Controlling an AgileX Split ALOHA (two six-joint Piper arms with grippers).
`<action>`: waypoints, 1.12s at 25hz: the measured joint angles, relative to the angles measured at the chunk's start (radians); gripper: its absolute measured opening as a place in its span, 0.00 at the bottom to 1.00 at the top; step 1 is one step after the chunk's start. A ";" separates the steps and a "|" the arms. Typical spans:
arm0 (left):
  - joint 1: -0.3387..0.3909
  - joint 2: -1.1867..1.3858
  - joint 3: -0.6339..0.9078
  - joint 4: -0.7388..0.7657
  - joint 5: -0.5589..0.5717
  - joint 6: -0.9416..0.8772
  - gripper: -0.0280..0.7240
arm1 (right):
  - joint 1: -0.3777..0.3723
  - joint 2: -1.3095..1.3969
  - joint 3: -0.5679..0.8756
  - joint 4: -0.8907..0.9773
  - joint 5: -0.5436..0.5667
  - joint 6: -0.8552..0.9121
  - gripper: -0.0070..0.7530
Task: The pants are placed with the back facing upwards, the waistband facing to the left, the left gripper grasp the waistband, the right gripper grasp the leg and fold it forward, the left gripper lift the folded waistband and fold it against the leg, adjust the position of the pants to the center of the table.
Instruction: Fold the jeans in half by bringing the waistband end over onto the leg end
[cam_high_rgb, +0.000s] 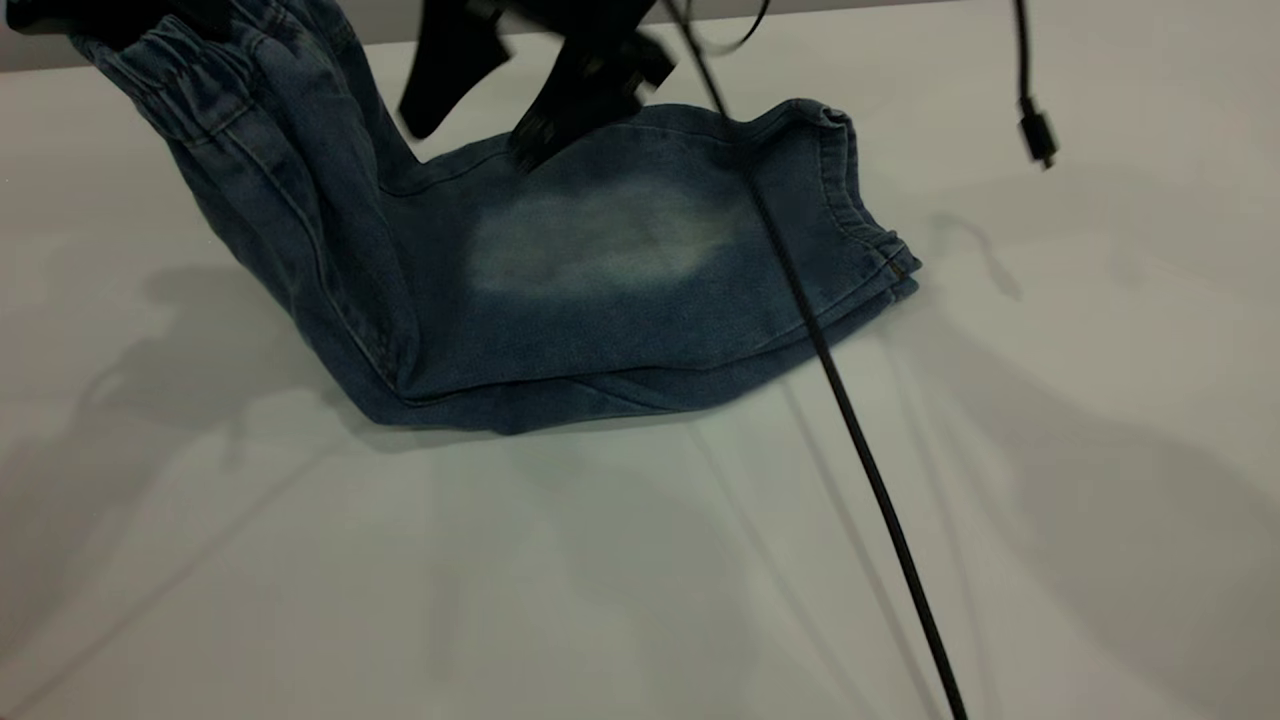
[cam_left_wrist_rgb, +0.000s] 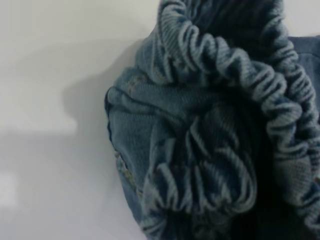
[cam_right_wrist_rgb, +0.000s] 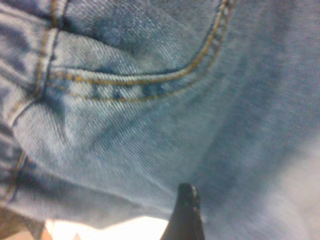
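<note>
The pants (cam_high_rgb: 560, 300) lie folded lengthwise on the table (cam_high_rgb: 640, 580), with the leg (cam_high_rgb: 600, 250) and its pale patch on top and the hem at the right. At the far left the waistband (cam_high_rgb: 170, 75) is lifted off the table. My left gripper (cam_high_rgb: 110, 18), a dark shape at the top edge, is shut on it. The left wrist view shows the ruched waistband (cam_left_wrist_rgb: 235, 70) bunched close up. My right gripper (cam_high_rgb: 470, 145) hangs open over the far edge of the pants, holding nothing. Its one visible fingertip (cam_right_wrist_rgb: 186, 210) shows against plain denim.
A thin black cable (cam_high_rgb: 860, 440) runs diagonally across the leg and down over the table to the front. A second cable with a plug (cam_high_rgb: 1037, 130) dangles at the far right. Bare table surrounds the pants in front and to the right.
</note>
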 joint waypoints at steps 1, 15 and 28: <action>0.000 0.000 -0.008 0.000 0.002 0.003 0.20 | -0.014 0.000 -0.001 -0.019 0.009 0.000 0.73; -0.154 0.021 -0.156 -0.003 0.018 -0.007 0.20 | -0.035 0.072 0.025 -0.214 -0.020 0.111 0.71; -0.250 0.081 -0.182 -0.002 -0.029 -0.027 0.20 | -0.058 0.082 -0.048 -0.171 0.047 0.109 0.70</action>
